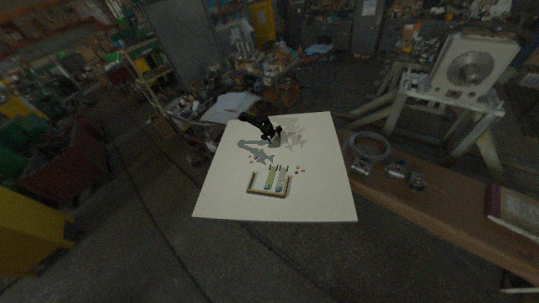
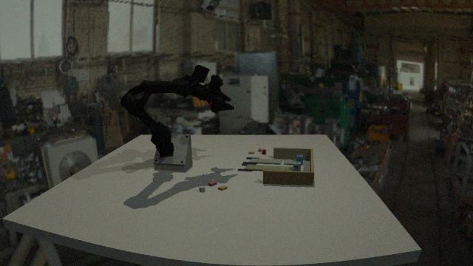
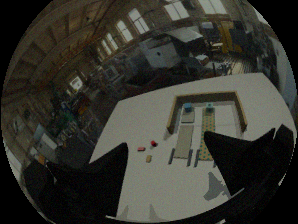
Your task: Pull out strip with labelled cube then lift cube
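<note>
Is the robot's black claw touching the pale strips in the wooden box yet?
Apart. In the exterior view the open black gripper hangs high in the air, while the pale strips lie flat on the white table, poking out of the wooden tray well below it.

red block (image 2: 212, 183), tan block (image 2: 222, 188), grey block (image 2: 202, 189)
</note>
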Robot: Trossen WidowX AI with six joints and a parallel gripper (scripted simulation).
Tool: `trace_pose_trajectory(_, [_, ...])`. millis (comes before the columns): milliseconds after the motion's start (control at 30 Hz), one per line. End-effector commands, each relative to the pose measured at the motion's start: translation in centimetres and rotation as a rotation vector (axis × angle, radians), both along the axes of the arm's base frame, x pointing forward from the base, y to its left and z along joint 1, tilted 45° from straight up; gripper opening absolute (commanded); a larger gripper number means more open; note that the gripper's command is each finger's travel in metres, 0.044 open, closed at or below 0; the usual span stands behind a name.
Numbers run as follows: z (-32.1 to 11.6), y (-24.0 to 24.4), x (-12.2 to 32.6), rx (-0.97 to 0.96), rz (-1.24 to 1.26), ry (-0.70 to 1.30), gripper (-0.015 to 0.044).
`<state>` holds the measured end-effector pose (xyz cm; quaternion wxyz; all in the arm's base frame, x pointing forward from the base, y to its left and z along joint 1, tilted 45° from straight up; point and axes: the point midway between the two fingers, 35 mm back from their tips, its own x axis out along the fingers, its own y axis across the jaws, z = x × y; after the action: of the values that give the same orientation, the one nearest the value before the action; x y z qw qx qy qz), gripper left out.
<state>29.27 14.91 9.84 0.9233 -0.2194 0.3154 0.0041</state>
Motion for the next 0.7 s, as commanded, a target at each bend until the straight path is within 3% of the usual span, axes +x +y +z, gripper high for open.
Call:
trace_pose_trajectory(0, [-0.6, -6.9, 2.3, -0.276, -0.18, -0.045, 0.04])
trace_pose_trajectory(100, [-0.6, -9.0, 2.6, -0.362, -0.239, -0.046, 0.04])
trace_pose_trajectory(667, [-0.6, -9.0, 2.6, -0.362, -0.239, -0.046, 0.04])
